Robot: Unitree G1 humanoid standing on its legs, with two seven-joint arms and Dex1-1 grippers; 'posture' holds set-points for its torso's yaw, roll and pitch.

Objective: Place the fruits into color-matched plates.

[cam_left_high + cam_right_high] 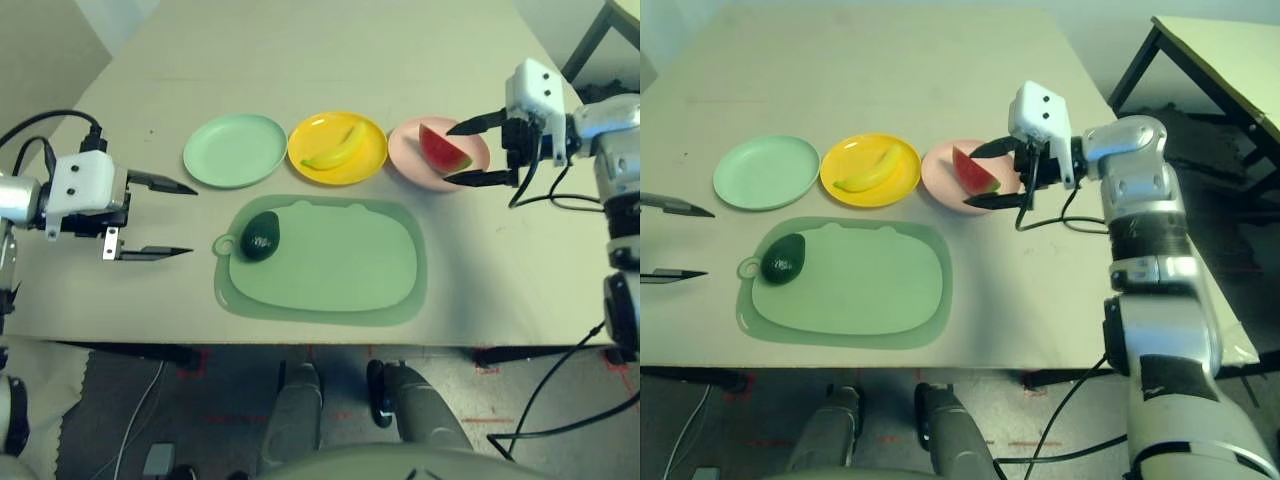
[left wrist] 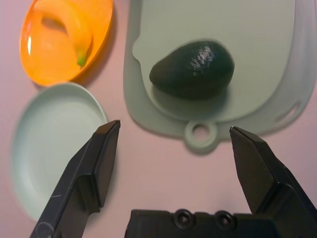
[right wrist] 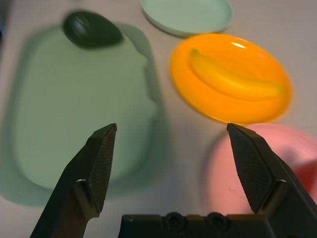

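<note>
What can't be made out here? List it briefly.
- Right wrist view: watermelon cut off by the edge; only a red sliver of it shows on the pink plate.
- Right eye view: left claw cut by the edge, fingertips only.
- Left wrist view: banana partly cut off.

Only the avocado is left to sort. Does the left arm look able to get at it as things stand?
Probably yes. The left end effector is open beside the avocado, which lies alone at the mat's near end, with bare table between them.
</note>
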